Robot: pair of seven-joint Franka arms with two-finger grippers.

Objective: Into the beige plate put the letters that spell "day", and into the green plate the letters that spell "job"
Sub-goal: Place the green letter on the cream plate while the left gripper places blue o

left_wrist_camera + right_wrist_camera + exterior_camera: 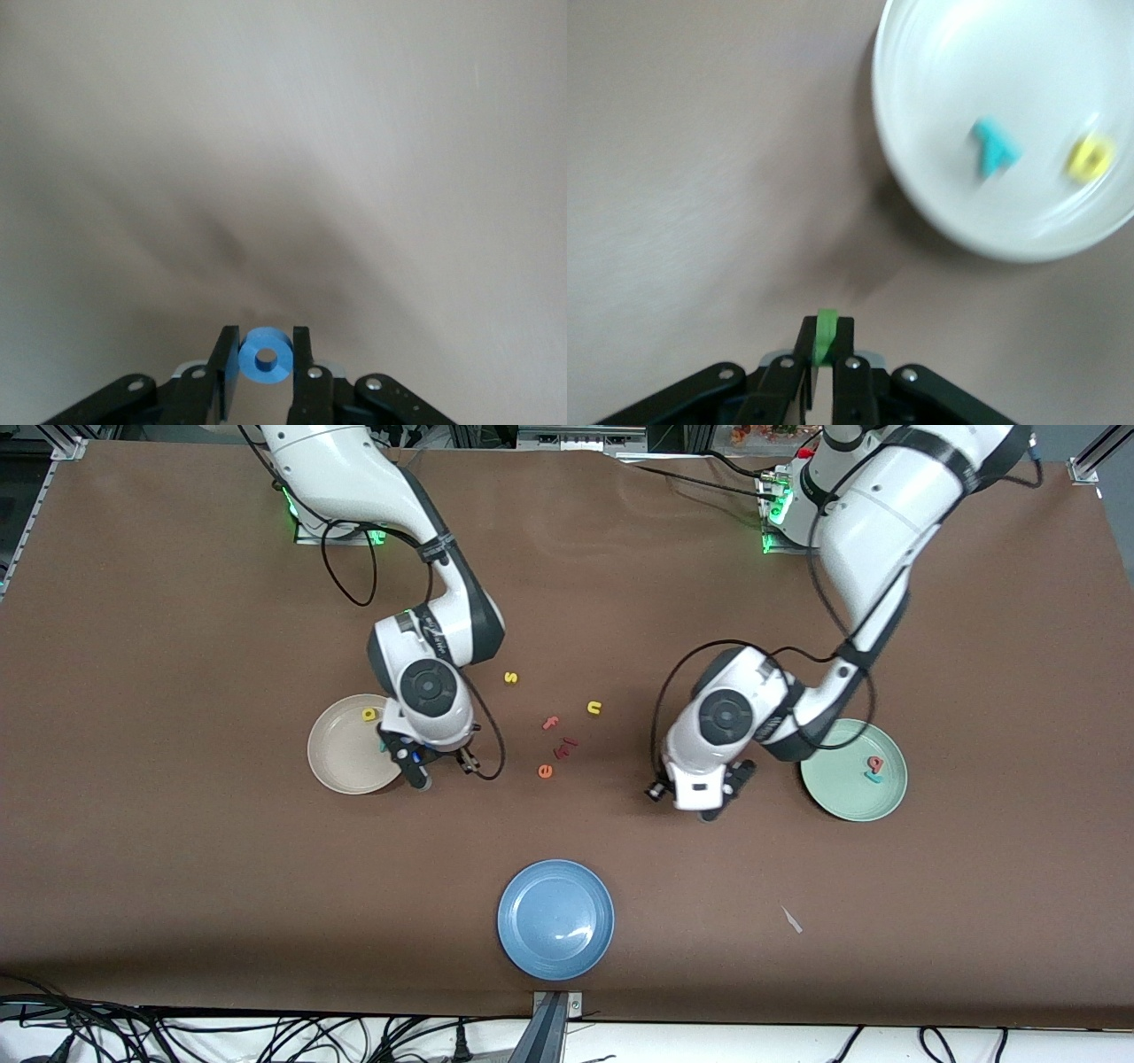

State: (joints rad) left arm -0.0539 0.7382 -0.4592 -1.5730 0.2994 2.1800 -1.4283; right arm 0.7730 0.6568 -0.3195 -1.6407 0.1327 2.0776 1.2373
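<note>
The blue plate [555, 919] lies nearest the camera, empty and no part of the task; the blue o [266, 357] is clenched in the left pincer [266, 372] over bare bench [177, 868] beside the green plate [833, 802], which holds the red b [875, 762] and teal j [873, 778]; the green a [825, 335] is gripped in the right pincer [825, 354] beside the beige plate [341, 775], which holds the yellow d [369, 714] and teal y [994, 149]. Two drops appear to remain. The s [510, 677], n [594, 708], f [551, 724] and e [546, 771] stay on the bench.
</note>
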